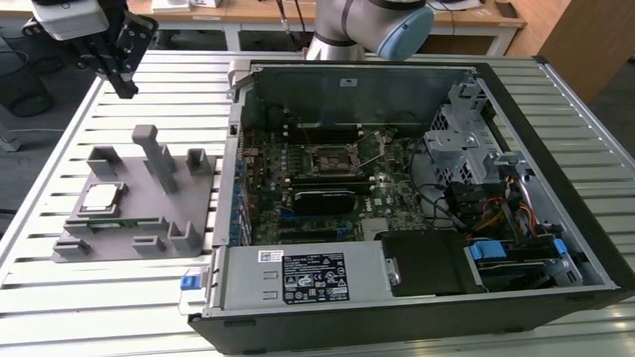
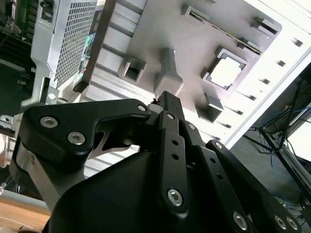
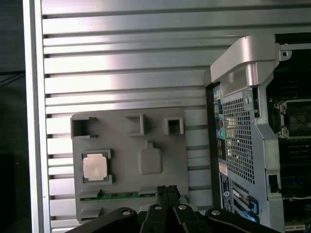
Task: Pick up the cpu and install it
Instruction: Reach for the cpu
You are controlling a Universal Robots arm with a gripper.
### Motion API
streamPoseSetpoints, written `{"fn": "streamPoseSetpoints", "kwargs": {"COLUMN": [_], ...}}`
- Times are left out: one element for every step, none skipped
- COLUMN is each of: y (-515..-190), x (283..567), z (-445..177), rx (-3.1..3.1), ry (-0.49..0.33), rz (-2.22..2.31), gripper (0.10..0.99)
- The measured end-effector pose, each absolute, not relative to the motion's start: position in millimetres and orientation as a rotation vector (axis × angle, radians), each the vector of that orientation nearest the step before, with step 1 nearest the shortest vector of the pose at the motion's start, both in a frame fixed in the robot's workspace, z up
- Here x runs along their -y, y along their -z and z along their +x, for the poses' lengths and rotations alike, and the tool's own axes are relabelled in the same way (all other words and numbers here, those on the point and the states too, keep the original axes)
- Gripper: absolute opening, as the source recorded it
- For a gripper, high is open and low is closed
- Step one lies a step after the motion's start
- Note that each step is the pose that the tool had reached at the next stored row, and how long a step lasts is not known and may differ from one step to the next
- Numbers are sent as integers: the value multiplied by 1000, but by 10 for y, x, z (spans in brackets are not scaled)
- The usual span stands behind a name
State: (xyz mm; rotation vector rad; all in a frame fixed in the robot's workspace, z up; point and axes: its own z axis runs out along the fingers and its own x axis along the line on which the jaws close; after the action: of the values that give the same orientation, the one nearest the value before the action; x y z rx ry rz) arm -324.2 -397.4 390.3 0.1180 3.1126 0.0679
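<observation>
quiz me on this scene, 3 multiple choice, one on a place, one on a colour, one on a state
1. Where is the cpu?
A inside the case
B on the grey holder
C in the gripper

2. What colour is the stick on the holder?
A green
B red
C white

3. How is the gripper?
A shut on the cpu
B wide open
C shut, empty

Answers:
1 B: the cpu lies in a pocket of the holder, to the exterior view's left of the case.
2 A: it is a thin green strip near the holder's edge.
3 C: the fingers meet with nothing between them in the first wrist view.
</observation>
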Motion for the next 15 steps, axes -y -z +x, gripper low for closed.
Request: {"fn": "streamPoseSetpoints", "kwargs": {"y": [-3902,-3901,-3901,-3901,-3901,-3900,-3900,-3900,-3900,-3899,-3899,-3899,-3898,-3897,-3898], "x": [3974,3974,3974,3974,3974,3974,3974,3974,3974,3974,3974,3974,3974,3974,3974], "z": [-3274,-3302,-3331,-3357,-3381,-3405,-3430,-3456,-3483,-3512,-3537,-3561,-3586,-3612,-3638], "rx": [-3113,-3113,-3113,-3113,-3113,-3113,-3113,-3113,-3113,-3113,-3113,-3113,-3113,-3113,-3113], "ry": [-68,-68,-68,-68,-68,-68,-68,-68,-68,-68,-68,-68,-68,-68,-68], "rz": [118,118,118,118,118,118,118,118,118,118,118,118,118,118,118], "gripper": [106,106,106,106,106,106,106,106,106,106,106,106,106,106,106]}}
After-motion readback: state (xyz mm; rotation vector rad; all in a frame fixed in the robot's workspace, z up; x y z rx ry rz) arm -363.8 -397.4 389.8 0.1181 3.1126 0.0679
